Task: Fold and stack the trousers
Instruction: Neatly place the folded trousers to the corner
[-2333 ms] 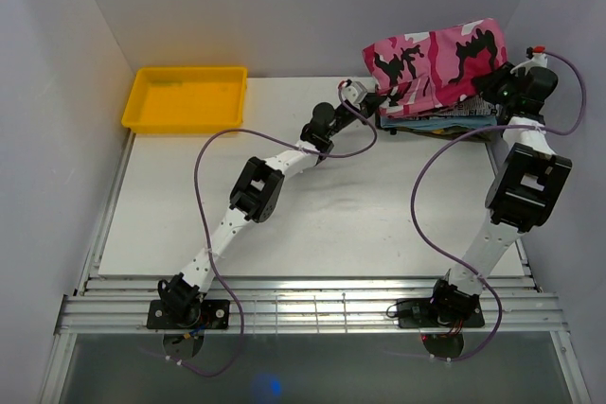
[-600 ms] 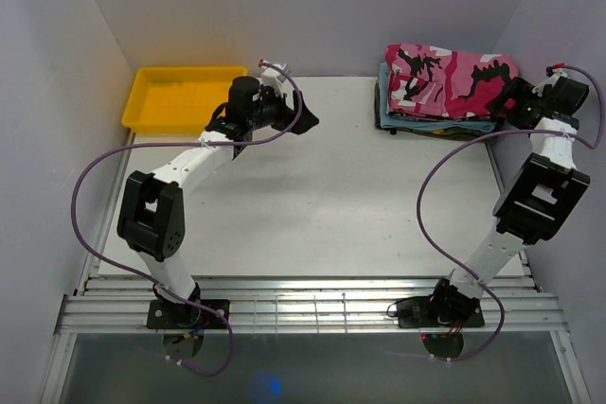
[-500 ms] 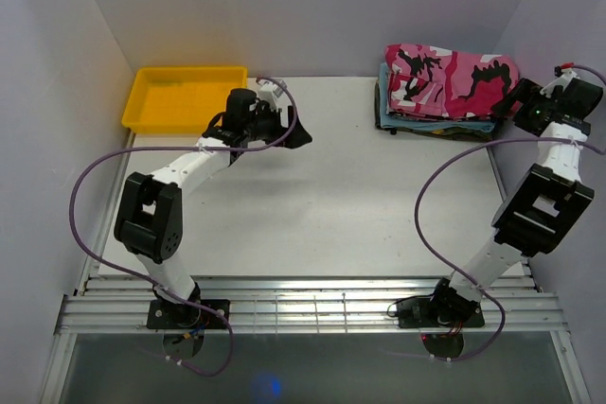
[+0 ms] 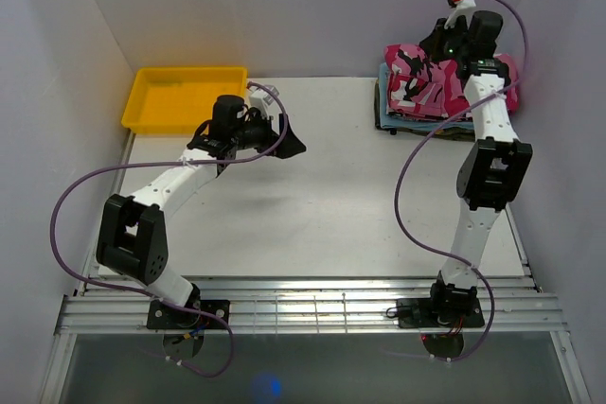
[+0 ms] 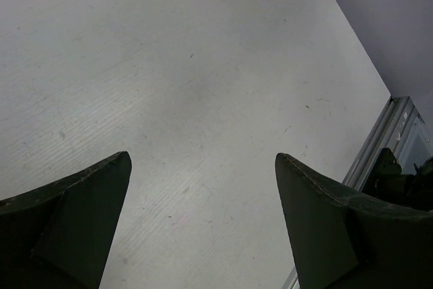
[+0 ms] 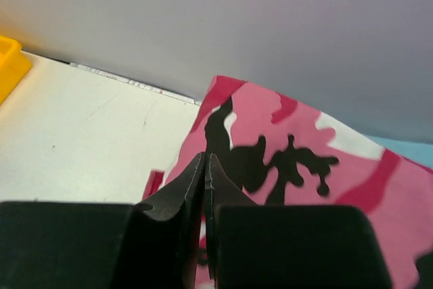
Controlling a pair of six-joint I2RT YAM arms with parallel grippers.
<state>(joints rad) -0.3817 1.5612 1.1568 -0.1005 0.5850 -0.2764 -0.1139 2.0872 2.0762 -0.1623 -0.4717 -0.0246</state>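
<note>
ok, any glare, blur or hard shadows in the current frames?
Top external: even light, only faint soft shadows on the table, one blue glint on the glossy strip at the bottom edge. Left wrist: table sharp, the open left gripper nearly black, no detail. Right wrist: the shut right gripper dark and soft-edged; the trousers print reads clearly.

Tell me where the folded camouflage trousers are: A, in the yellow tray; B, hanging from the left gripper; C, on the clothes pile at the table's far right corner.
C: the trousers lie folded on top of the clothes pile at the far right.
</note>
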